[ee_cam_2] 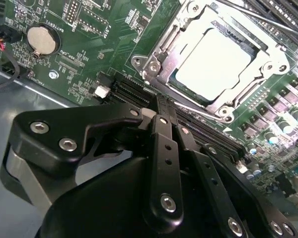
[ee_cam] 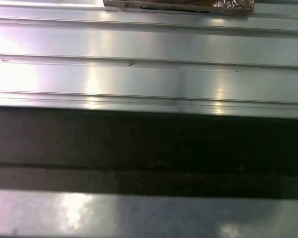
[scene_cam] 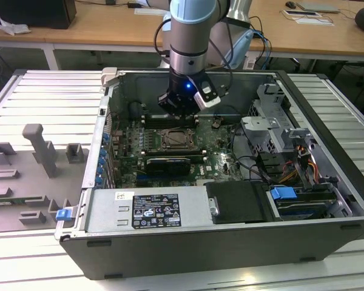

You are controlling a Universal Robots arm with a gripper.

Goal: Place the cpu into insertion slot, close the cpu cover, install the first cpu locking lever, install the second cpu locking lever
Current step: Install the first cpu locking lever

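— One arm over the open computer case, with the gripper low inside it. Any read on the fingers?

— Pressed together at the tips in the second wrist view, gripping nothing. Hanging over the long black memory slots, just beside the socket and not touching it.

— And the cpu?

— Seated in the insertion slot, pale top showing through the square window. Cpu cover lying flat around it. Can't tell whether the locking levers are latched.

— Crowded in there?

— Plenty. Memory slots running along the near edge of the socket, right under the fingertips. Coin battery well off to one side on the green board. From the exterior view: labelled power supply box along the front wall, a tangle of cables and a grey drive cage towards the exterior view's right, and a blue clip beside them.

— Outside the case?

— Ribbed metal worktop, with grey fixture blocks standing on the exterior view's left, well apart from the arm. Same grooved metal in the first wrist view, with a dark band across it.
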